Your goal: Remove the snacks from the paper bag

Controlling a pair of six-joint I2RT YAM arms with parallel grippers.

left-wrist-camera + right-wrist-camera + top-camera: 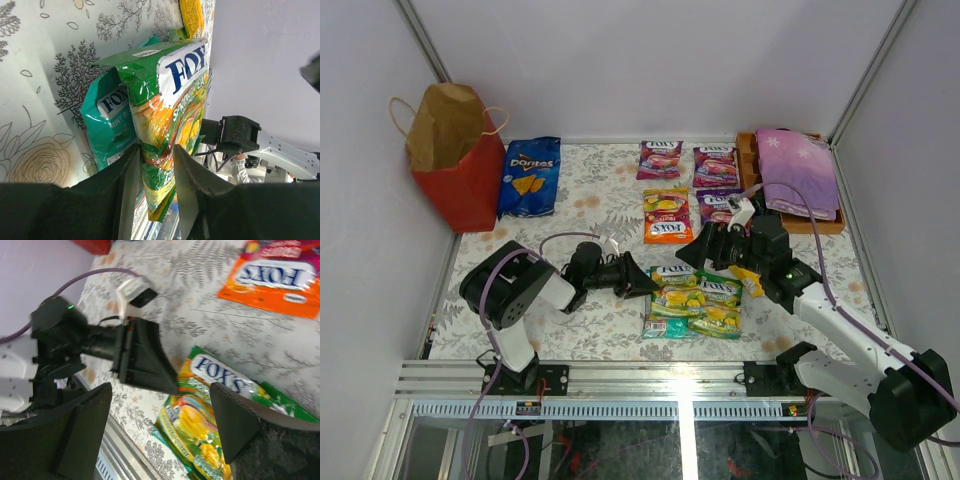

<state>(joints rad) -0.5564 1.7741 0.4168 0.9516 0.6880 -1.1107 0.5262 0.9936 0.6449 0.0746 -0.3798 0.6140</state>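
Note:
The red paper bag [455, 165] stands open at the back left, just behind the left arm. Snacks lie on the flowered tablecloth: a blue Doritos bag [530, 177], purple pouches [660, 158] and an orange pouch [667, 216]. A heap of green-yellow pouches [698, 300] lies at the front centre. My left gripper [648, 285] reaches that heap from the left. In the left wrist view the left gripper [156, 185] is closing on a green-yellow Fox's pouch [167, 110]. My right gripper [160, 425] hangs open over the heap [200, 425], holding nothing.
A wooden tray [747, 150] with a folded purple cloth [798, 170] sits at the back right. A teal mint pouch [107, 125] lies beside a green-yellow one. A small yellow bar [750, 280] lies under the right arm. White walls close in both sides.

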